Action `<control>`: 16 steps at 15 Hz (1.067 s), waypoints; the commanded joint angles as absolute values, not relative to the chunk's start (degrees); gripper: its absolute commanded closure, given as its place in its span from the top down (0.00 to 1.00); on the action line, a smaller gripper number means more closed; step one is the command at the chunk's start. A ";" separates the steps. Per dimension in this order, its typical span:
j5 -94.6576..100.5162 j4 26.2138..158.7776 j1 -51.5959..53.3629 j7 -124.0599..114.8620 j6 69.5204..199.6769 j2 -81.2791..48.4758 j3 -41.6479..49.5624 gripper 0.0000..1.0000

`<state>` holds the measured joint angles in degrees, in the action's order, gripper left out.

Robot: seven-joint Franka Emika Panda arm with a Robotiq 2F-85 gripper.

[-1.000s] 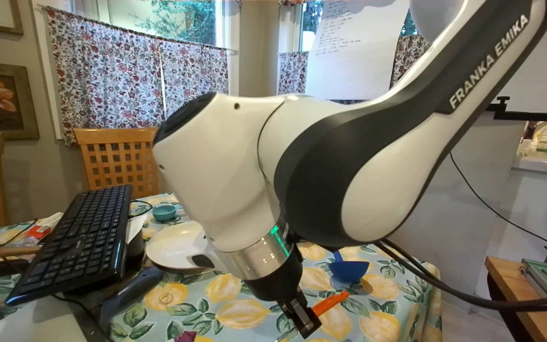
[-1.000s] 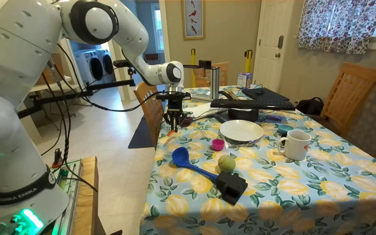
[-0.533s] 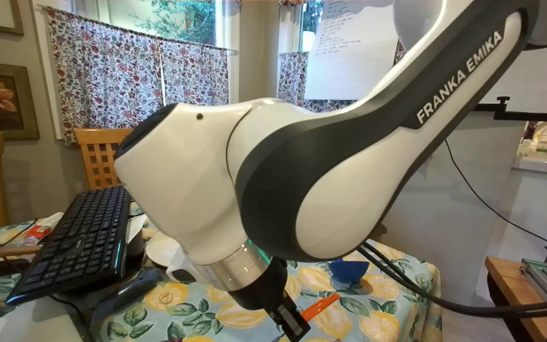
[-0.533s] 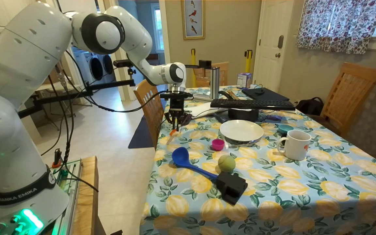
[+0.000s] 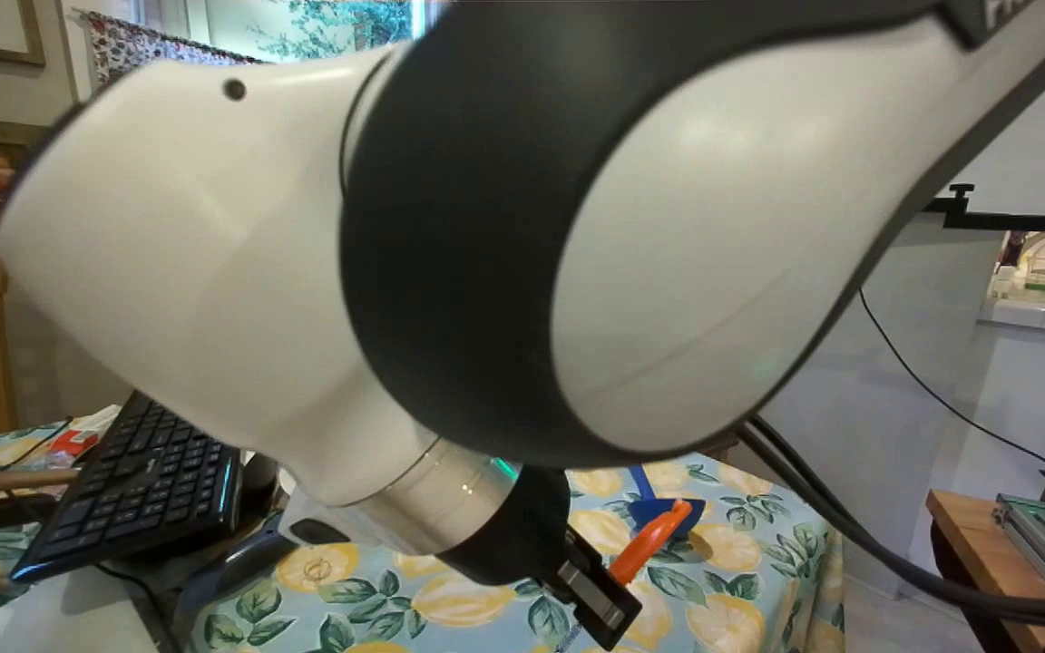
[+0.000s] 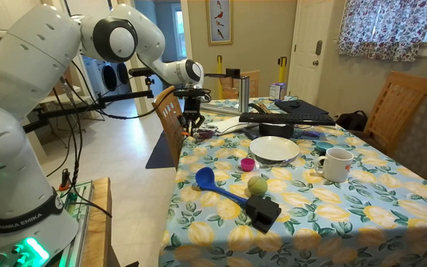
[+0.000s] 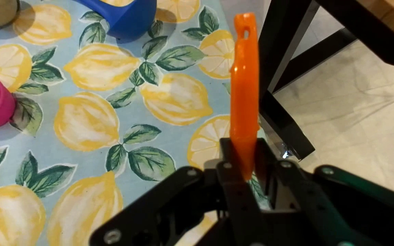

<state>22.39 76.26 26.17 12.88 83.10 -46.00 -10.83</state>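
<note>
Hand (image 7: 242, 150): clamped on orange handle (image 7: 245, 95) | slanting downward, above tablecloth (image 6: 328, 233) | arm (image 6: 121, 40) bent

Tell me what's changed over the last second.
In an exterior view, the gripper has moved up and slightly left in the picture, still gripping the orange handle. The arm looms larger in an exterior view. Nothing was grasped or released. The blue ladle, ball, pink cup and white mug stayed put.

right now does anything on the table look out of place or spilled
Yes: the long black computer keyboard seems perched on a round black container, above the lemon-print tablecloth, odd near a shallow white dish. No spill is visible.
</note>
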 commanded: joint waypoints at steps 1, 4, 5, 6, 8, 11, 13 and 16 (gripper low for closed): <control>24.41 68.65 27.96 13.57 77.40 -50.19 -10.20 0.05; 23.75 65.68 28.12 13.74 74.62 -52.21 -10.07 0.05; 23.50 64.94 28.04 13.62 73.90 -52.87 -10.03 0.05; 23.33 64.28 28.01 13.41 73.27 -53.50 -9.94 0.05; 23.63 62.81 28.21 13.14 72.98 -54.82 -9.68 0.05; 24.36 61.15 28.82 11.78 74.71 -56.27 -8.94 0.05; 24.09 59.94 28.89 11.52 75.23 -57.23 -8.61 0.05; 23.90 57.92 29.23 11.40 75.14 -58.65 -8.13 0.05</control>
